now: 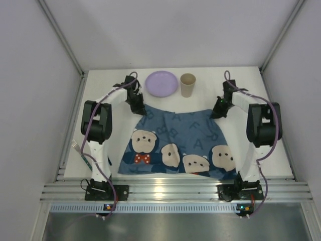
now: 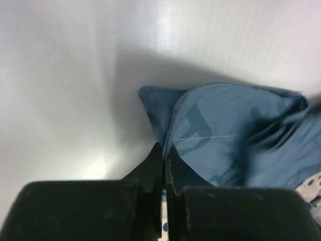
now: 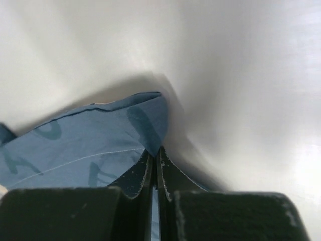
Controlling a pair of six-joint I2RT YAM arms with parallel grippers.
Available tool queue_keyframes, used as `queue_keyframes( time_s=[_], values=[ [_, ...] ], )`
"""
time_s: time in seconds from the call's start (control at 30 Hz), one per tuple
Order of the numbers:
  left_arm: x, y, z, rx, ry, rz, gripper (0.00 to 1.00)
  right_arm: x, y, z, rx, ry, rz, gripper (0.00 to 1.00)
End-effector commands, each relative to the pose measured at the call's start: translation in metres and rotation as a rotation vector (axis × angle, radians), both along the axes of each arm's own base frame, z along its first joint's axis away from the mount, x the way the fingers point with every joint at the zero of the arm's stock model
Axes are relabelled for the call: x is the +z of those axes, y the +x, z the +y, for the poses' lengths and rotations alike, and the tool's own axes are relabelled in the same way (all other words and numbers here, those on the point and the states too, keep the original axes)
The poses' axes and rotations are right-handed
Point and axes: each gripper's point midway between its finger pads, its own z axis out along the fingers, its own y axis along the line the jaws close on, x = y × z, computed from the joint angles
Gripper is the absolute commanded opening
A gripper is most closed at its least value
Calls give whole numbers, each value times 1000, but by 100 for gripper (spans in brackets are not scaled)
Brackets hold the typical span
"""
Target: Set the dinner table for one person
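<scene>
Top external view: the dinner table (image 1: 205, 80) is a plain white top that lies under both grippers and spreads out on every side of them.
Wrist views: bare white tabletop shows beyond the cloth at each pair of fingertips.
Placemat: the blue cloth placemat (image 1: 175, 135), printed with cartoon animals and letters, lies on the table between the two grippers and runs from them back toward the arm bases.
Left gripper: the left gripper (image 1: 138, 109) has its fingers pressed together on the far left corner of the cloth; in its wrist view the fabric (image 2: 235, 130) bunches up just ahead and to the right of the tips (image 2: 164, 150).
Right gripper: the right gripper (image 1: 217, 113) is pinched on the far right corner; in its wrist view the cloth (image 3: 90, 140) folds up just ahead and to the left of the tips (image 3: 154, 153).
Plate: a lilac plate (image 1: 161, 83) sits beyond the left gripper, slightly toward the right gripper, apart from the cloth.
Cup: a beige cup (image 1: 187, 84) stands upright just beside the plate, between the two grippers and farther out than both.
Rail: an aluminium rail (image 1: 175, 191) runs behind both grippers, at the arm bases.
</scene>
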Motion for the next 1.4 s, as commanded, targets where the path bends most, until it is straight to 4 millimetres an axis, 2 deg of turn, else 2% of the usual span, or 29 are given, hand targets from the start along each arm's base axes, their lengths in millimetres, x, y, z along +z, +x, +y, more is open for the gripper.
queue_keyframes(
  time_s=[0.0,0.03,0.1,0.17,0.27,0.37,0.5,0.53,0.57,0.6,0.63,0.7,0.73,0.83,0.93,0.97,1.0,1.03,1.07,1.1,1.13,1.17,1.2,1.23,1.27,1.3,1.33,1.37],
  values=[
    [52,11,49,68,113,-113,0,34,15,-67,-135,-83,-91,0],
    [56,14,60,92,149,-129,0,40,20,-82,-166,-84,-105,0],
    [68,19,70,111,178,-157,0,51,29,-92,-173,-91,-124,0],
    [70,22,80,143,216,-165,0,56,42,-93,-169,-92,-131,0],
    [66,24,94,203,262,-157,0,53,53,-84,-157,-46,-113,0],
    [54,26,101,238,283,-133,0,50,64,-72,-143,-20,-107,0],
    [56,43,105,259,282,-142,0,48,75,-64,-124,-27,-97,0],
    [54,45,105,258,284,-131,5,45,70,-68,-131,-52,-63,4],
    [46,40,105,251,294,-90,16,43,70,-71,-139,-69,-48,11],
    [49,44,105,254,293,-95,28,40,67,-73,-147,-84,-31,34],
    [49,44,110,266,320,-99,52,37,63,-77,-152,-105,-18,48],
    [57,41,113,283,323,-119,82,37,52,-81,-150,-131,-12,84],
    [62,41,113,288,318,-132,98,39,49,-85,-143,-155,-22,89],
    [83,35,118,320,331,-176,98,52,37,-92,-127,-196,-44,95],
    [104,34,118,347,308,-232,98,79,26,-86,-118,-159,-97,94],
    [109,35,113,347,279,-252,98,95,18,-82,-120,-136,-133,94],
    [114,46,108,345,245,-296,98,104,14,-76,-114,-98,-158,93],
    [118,50,98,338,186,-303,98,105,2,-59,-84,-80,-156,93],
    [117,59,94,344,166,-308,98,126,-5,-52,-69,-64,-210,93],
    [116,66,89,350,149,-309,98,133,-13,-39,-39,-52,-226,93],
    [114,73,87,361,134,-305,98,131,-26,-33,-23,-48,-217,93],
    [109,89,81,375,107,-298,98,147,-36,-27,-9,-44,-259,93],
    [106,97,80,383,104,-295,98,150,-47,-18,19,-43,-260,93],
    [103,105,80,408,102,-286,98,154,-61,-16,24,-36,-269,94],
    [97,121,78,419,91,-290,98,156,-68,-14,27,-33,-272,94],
    [94,130,76,427,75,-292,98,156,-76,-12,28,-26,-270,94],
    [74,139,72,439,61,-258,98,155,-90,-13,29,-24,-268,94],
    [86,156,64,439,16,-302,98,155,-96,-15,27,-26,-271,94]
  ],
)
